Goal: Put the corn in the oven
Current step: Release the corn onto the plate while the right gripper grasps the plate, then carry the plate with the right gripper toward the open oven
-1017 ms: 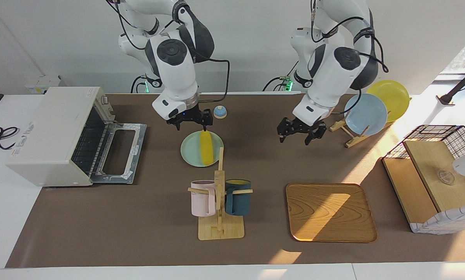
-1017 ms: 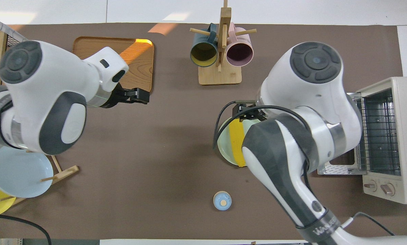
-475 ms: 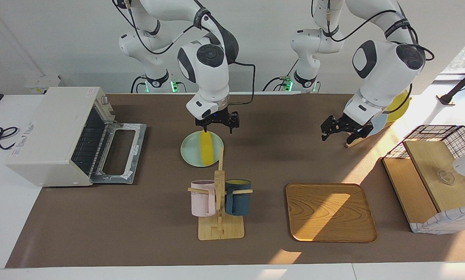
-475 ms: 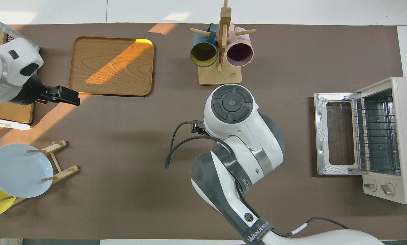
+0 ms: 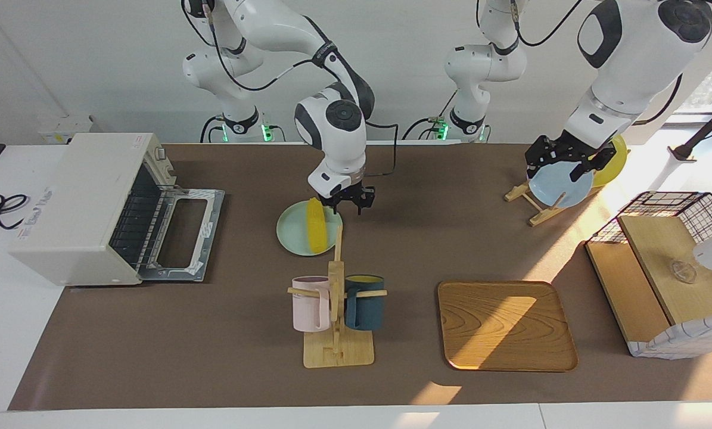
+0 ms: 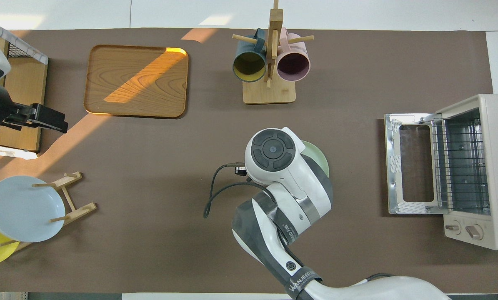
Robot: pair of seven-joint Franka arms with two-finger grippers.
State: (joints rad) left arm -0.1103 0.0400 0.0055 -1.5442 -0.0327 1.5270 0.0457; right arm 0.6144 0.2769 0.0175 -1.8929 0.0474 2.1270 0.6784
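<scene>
Lowered since the earlier frame, the right gripper (image 5: 348, 204) half-closes at the glossy yellow corn cob (image 5: 315, 225) on the pale green plate (image 5: 290, 232) mid-frame, left gripper (image 5: 561, 162) wide upper right; an end-grip could let it pivot before the off-white oven (image 5: 87, 205).

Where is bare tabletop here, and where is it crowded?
Free: brown mat between the oven's open door and the mug rack; also between the green plate and the plate rack. Crowded: right gripper, corn, mug rack.

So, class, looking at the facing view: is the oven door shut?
No: the oven has its glass-windowed door dropped flat onto the table, with the wire rack showing inside.
</scene>
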